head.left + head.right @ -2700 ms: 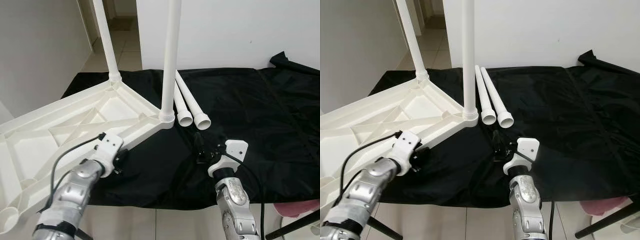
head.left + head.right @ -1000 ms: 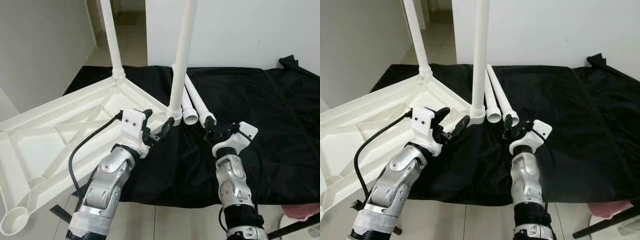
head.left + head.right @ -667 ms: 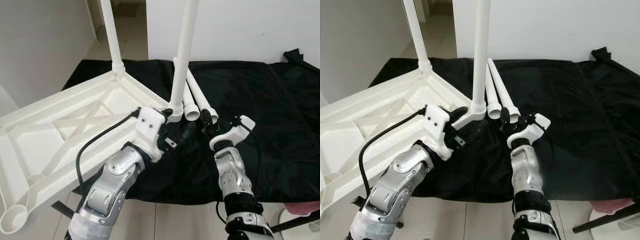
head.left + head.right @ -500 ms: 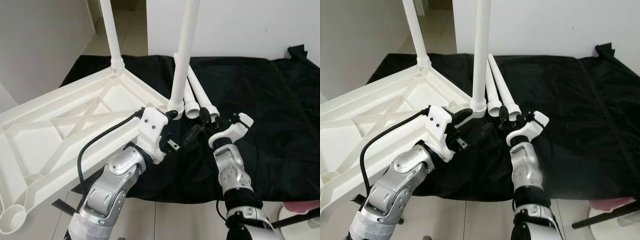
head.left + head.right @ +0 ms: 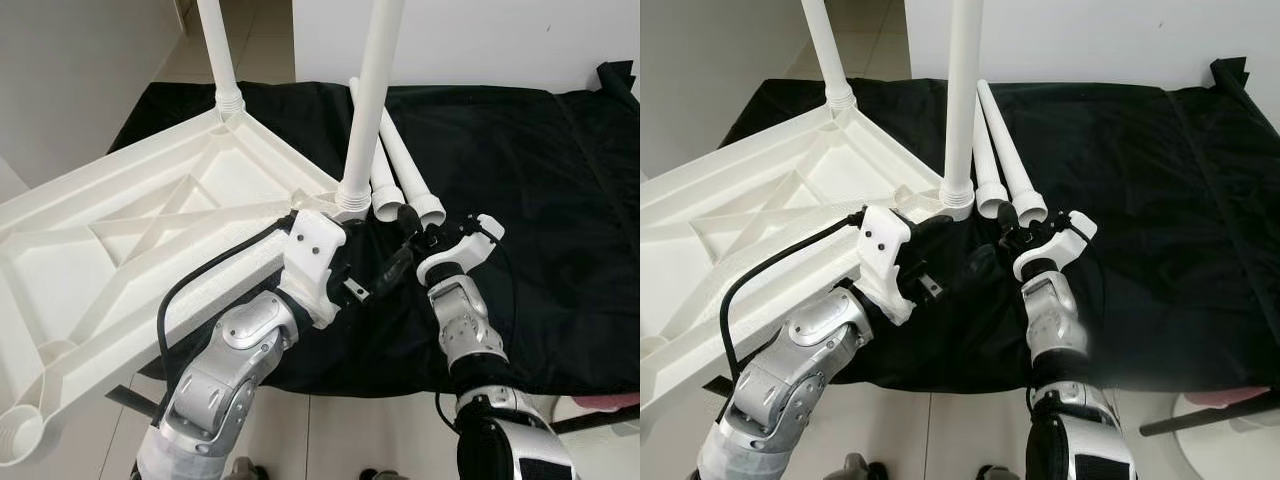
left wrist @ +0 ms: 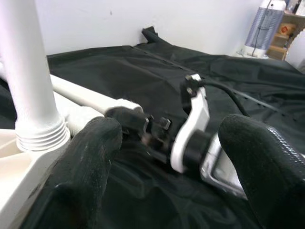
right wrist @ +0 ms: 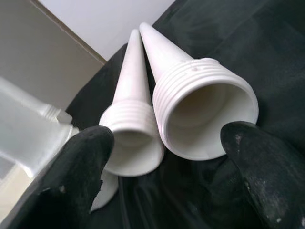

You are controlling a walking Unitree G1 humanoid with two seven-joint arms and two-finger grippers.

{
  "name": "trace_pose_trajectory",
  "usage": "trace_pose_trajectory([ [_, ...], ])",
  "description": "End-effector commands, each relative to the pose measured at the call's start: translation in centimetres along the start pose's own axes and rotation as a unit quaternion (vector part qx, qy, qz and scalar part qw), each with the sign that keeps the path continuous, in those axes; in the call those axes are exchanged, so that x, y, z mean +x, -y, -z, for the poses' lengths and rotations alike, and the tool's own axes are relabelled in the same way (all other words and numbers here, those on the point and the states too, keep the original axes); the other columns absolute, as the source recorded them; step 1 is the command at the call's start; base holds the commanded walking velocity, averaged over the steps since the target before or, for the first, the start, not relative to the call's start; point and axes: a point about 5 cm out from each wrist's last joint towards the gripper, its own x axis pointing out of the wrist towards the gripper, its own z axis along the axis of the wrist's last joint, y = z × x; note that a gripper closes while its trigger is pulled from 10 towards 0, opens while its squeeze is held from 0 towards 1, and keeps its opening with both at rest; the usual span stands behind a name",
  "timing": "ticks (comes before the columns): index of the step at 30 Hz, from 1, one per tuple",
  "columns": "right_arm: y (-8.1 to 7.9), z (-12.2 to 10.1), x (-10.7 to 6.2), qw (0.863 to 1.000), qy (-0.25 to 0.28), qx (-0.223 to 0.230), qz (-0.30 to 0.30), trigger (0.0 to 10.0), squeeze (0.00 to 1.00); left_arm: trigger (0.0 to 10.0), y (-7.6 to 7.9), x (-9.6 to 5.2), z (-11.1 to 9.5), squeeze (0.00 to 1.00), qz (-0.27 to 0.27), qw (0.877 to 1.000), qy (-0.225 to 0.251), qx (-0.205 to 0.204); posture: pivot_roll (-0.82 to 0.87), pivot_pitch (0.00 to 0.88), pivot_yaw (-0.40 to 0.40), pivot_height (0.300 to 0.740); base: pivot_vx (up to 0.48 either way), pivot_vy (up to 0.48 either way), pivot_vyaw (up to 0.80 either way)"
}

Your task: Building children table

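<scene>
An upturned white plastic table top [image 5: 130,240] rests on the black cloth. Two legs stand screwed in: one at the far corner [image 5: 218,50], one at the right corner [image 5: 372,90]. Two loose white legs [image 5: 398,165] lie side by side, threaded open ends toward me. My right gripper [image 7: 167,162] is open just before those ends, and the larger-looking leg end [image 7: 205,119] sits between its fingertips without touching them. My left gripper [image 6: 171,157] is open and holds nothing. It hovers beside the right-corner leg's base [image 6: 35,129], facing the right gripper's wrist.
The black cloth [image 5: 540,150] covers the work surface up to a white wall. The table top overhangs the cloth's left and front edge above tiled floor. A pink object [image 5: 612,402] and a black stand leg lie at the lower right.
Both arms reached forward. The right gripper came up to the loose legs' open ends. The left gripper rose from the table top's edge to the right-corner leg. The camera tilted down.
</scene>
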Motion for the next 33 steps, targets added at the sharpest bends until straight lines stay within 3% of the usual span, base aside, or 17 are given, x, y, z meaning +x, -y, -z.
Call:
trace_pose_trajectory([
  [1,0.3,0.5,0.1,1.000,-0.011,0.013,0.004,10.0,0.00,10.0,-0.1,-0.3,0.0,0.00,-0.022,1.000,-0.007,0.001,0.09,0.202,0.048,0.740,0.000,0.000,0.00],
  [19,-1.8,-1.0,2.8,0.999,-0.014,0.034,-0.039,9.8,0.00,10.0,-0.2,-0.5,-0.2,0.00,-0.037,0.999,-0.013,0.000,0.11,0.222,0.043,0.740,0.000,0.000,0.00],
  [20,-2.1,-1.2,3.2,0.998,-0.014,0.035,-0.040,3.4,0.00,10.0,-0.2,-0.5,-0.2,0.00,-0.040,0.999,-0.013,-0.001,0.11,0.224,0.045,0.740,0.000,0.000,0.00],
  [22,-2.3,-1.4,3.4,0.998,-0.014,0.035,-0.040,3.4,0.00,10.0,-0.3,-0.5,-0.2,0.00,-0.042,0.999,-0.013,-0.001,0.11,0.224,0.045,0.740,0.000,0.000,0.00],
  [23,-2.5,-1.6,3.6,0.998,-0.010,0.042,-0.041,2.1,0.00,10.0,-0.3,-0.6,-0.3,0.00,-0.044,0.999,-0.013,0.000,0.12,0.227,0.043,0.740,0.000,0.000,0.00],
  [24,-2.5,-1.6,3.6,0.998,-0.010,0.042,-0.041,2.1,0.00,10.0,-0.3,-0.6,-0.3,0.00,-0.044,0.999,-0.013,0.000,0.12,0.227,0.043,0.740,0.000,0.000,0.00],
  [25,-3.0,-2.1,4.1,0.997,-0.004,0.054,-0.048,0.0,0.00,10.0,-0.3,-0.7,-0.4,0.00,-0.048,0.999,-0.014,0.000,0.13,0.229,0.045,0.740,0.000,0.000,0.00],
  [33,-3.9,-2.9,4.7,0.996,0.007,0.061,-0.062,0.0,0.00,10.0,-0.4,-0.7,-0.4,0.00,-0.052,0.999,-0.015,-0.001,0.13,0.228,0.044,0.740,0.000,0.000,0.00],
])
